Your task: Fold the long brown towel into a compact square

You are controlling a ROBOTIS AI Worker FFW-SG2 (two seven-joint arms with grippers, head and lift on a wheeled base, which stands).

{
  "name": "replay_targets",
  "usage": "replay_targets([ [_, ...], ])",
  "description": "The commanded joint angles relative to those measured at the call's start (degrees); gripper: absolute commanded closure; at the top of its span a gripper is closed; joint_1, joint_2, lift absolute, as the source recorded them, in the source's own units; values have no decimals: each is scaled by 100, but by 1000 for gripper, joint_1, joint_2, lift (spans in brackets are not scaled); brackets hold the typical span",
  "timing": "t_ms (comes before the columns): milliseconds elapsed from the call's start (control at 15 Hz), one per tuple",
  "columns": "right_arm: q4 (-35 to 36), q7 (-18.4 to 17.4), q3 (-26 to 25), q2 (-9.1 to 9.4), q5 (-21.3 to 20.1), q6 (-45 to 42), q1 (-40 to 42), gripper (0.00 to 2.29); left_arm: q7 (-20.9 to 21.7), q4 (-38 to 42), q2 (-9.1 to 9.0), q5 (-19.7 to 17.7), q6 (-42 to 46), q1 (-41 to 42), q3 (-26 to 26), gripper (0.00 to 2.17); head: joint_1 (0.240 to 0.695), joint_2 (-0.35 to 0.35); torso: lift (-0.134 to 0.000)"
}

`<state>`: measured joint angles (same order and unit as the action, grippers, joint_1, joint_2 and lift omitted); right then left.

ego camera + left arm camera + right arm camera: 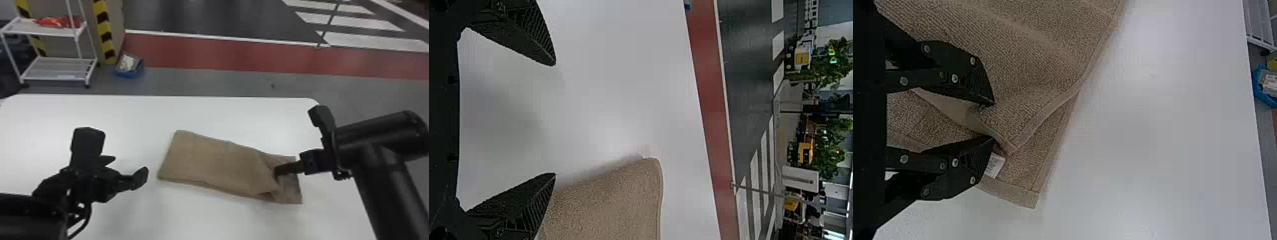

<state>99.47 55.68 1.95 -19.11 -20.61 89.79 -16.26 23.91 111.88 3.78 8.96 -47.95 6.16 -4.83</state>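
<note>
The brown towel (217,162) lies folded in layers on the white table, a long strip slanting down to the right in the head view. My right gripper (278,171) is at its right end, over the turned-back upper layer. In the right wrist view that gripper (994,121) stands partly open, the towel's upper edge (978,122) running between its fingers and a white label (994,165) beside one tip. Left of the towel, my left gripper (127,169) is open above the table. In the left wrist view the gripper (554,120) holds nothing, with the towel's rounded end (614,200) near one finger.
The white table (143,111) extends around the towel. Beyond its far edge stand a white shelf cart (54,30) with red items and a blue box (129,71) on the floor, next to a post with yellow and black stripes (103,32).
</note>
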Motion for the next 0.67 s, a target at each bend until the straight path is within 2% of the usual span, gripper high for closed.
replay_targets([
  [0,-15,-49,-19,4,4,30,0,819,0,0,0,0,0,8,0,97,695,-176,-124],
  [467,-59,-49,-274,57,215,30,-9,832,0,-17,0,0,18,8,9,97,695,-180,-124],
  [533,-59,-49,-248,57,171,30,-9,1001,0,-17,0,-9,18,8,9,97,695,-180,-124],
  [600,-59,-67,-230,66,180,30,-9,1001,0,-17,0,0,18,8,9,97,695,-179,-124],
])
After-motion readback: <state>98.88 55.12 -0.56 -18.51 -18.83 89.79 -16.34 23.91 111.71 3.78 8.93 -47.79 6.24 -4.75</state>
